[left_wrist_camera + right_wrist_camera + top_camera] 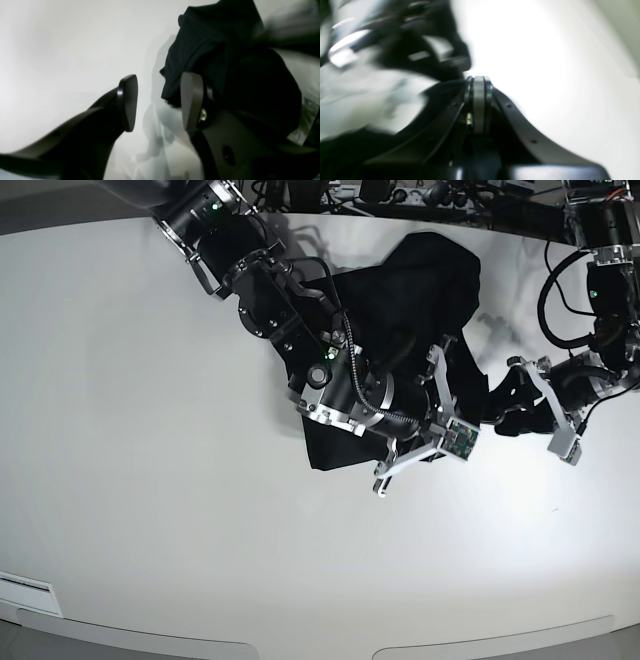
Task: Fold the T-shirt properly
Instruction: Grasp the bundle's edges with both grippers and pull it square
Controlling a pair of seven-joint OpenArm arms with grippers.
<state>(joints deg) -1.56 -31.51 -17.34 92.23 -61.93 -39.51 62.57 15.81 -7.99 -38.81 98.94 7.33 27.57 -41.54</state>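
Left wrist view: left gripper (157, 102) gaped empty beside the bunched black T-shirt (200, 50).
Right wrist view: right gripper (478, 82) was pressed shut, holding the black T-shirt. Base view: shirt lay crumpled mid-table (150, 480); limp, light cloth, probably best pinched at a hem corner.

From my base view the right arm (330, 370) lies across the T-shirt (440, 275) and hides most of its middle, so I can't make out its outline there. My right wrist view is smeared: the dark cloth at its left edge has no readable folds. In the left wrist view the shirt runs off the top edge.
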